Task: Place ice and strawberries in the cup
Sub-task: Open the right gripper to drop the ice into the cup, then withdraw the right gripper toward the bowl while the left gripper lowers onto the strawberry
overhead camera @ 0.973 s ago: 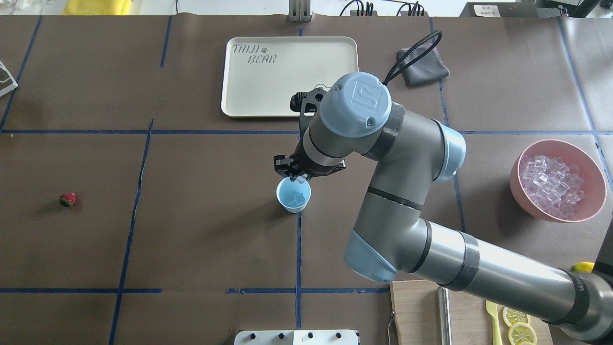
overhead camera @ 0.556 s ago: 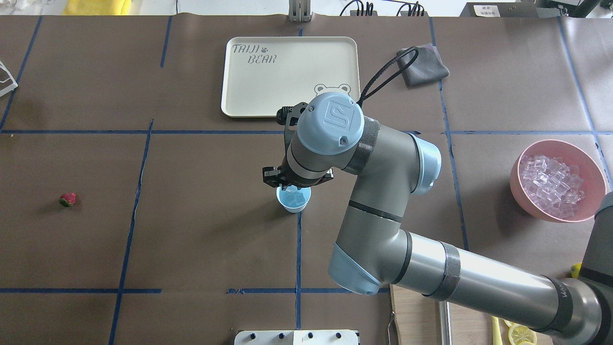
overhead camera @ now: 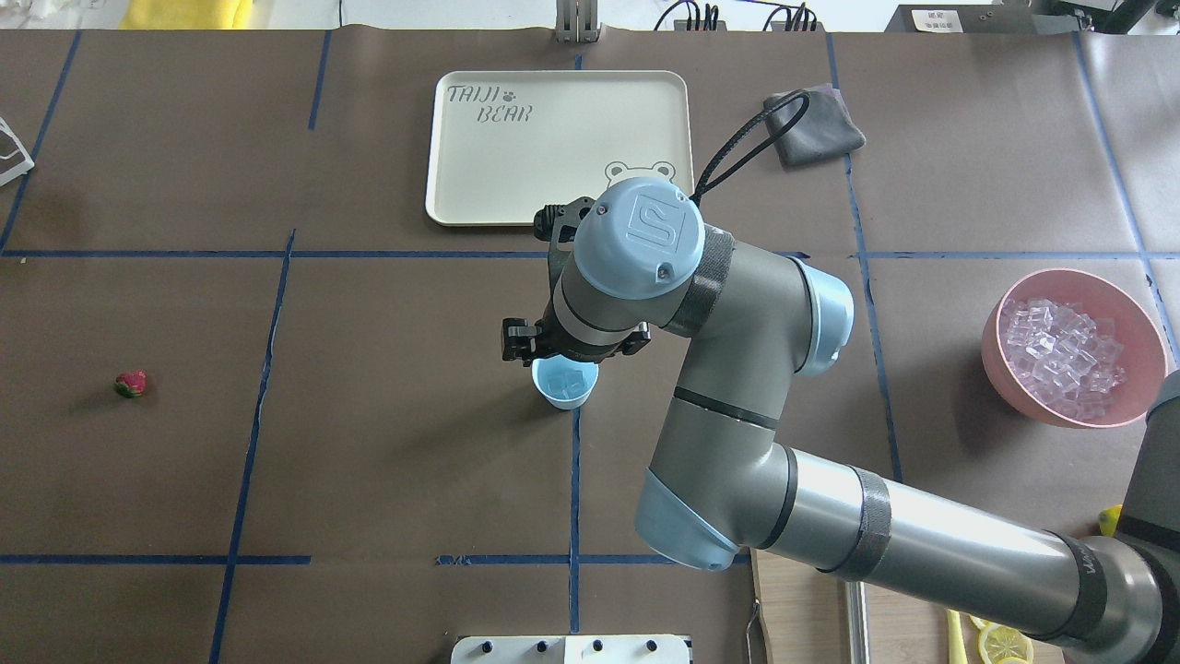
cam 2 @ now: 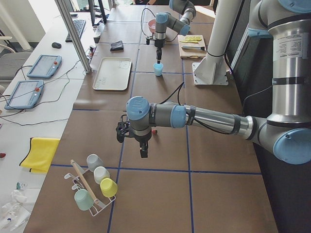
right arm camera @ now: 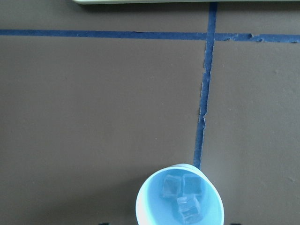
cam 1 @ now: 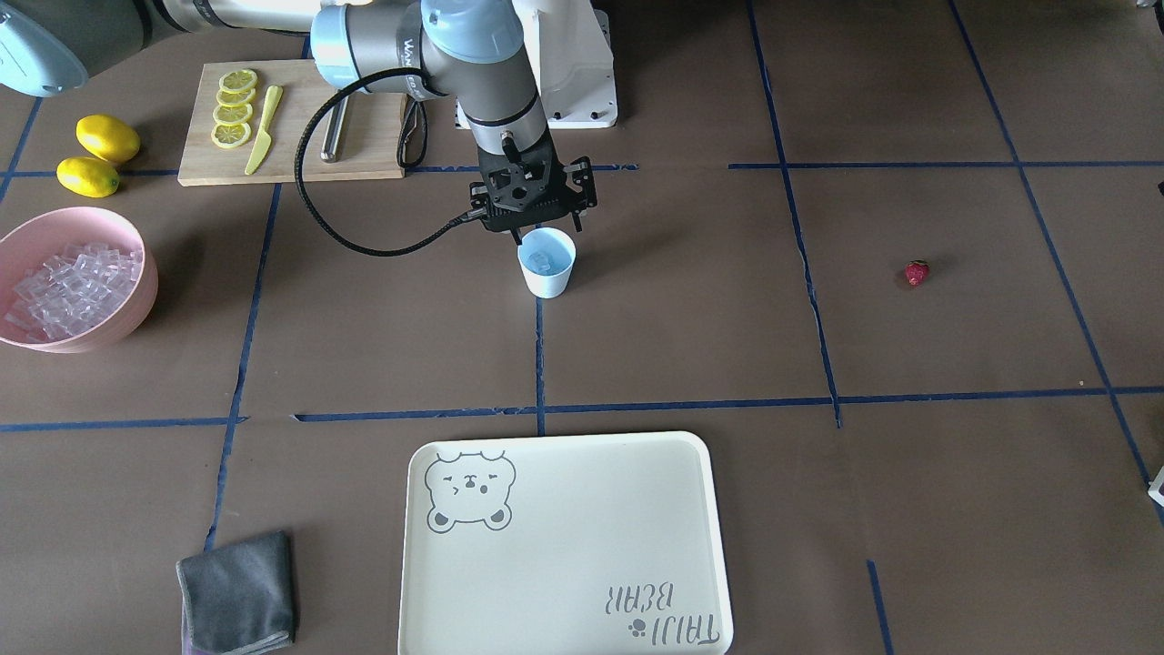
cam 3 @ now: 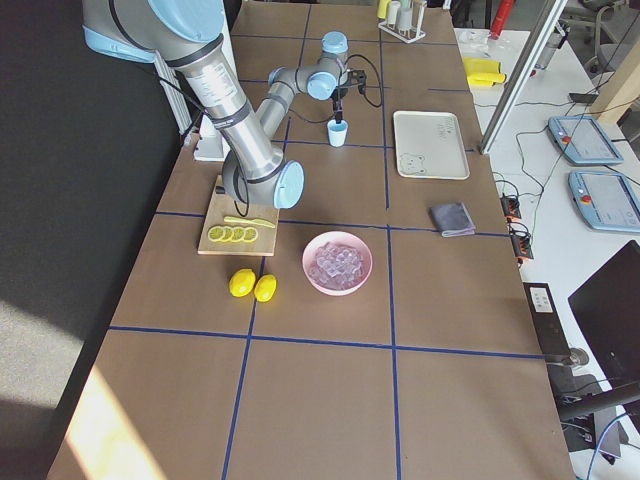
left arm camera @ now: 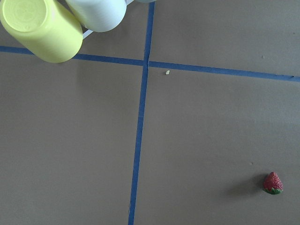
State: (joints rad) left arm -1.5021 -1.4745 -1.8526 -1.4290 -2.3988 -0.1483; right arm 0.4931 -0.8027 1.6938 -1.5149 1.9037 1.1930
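Note:
The pale blue cup [overhead camera: 564, 385] stands upright at the table's middle, also in the front view [cam 1: 547, 266]. Three ice cubes [right arm camera: 180, 197] lie inside it. My right gripper [overhead camera: 553, 355] hangs just above the cup's far rim, open and empty [cam 1: 538, 233]. The strawberry [overhead camera: 131, 384] lies alone far to the left, also seen in the left wrist view [left arm camera: 273, 183]. My left gripper [cam 2: 143, 152] hovers near the strawberry. It shows only in the exterior left view, so I cannot tell whether it is open.
A pink bowl [overhead camera: 1000, 369] full of ice [overhead camera: 1060, 355] sits at the right. A cream tray [overhead camera: 553, 148] and grey cloth [overhead camera: 816, 129] lie beyond the cup. A cutting board [cam 1: 364, 150] with lemon slices, and two lemons [cam 1: 107, 136], are by the right arm's base. A rack of cups [cam 2: 95, 187] stands at the left end.
The right gripper moved left and down over the cup. The ice cube it held a second ago now lies in the cup.

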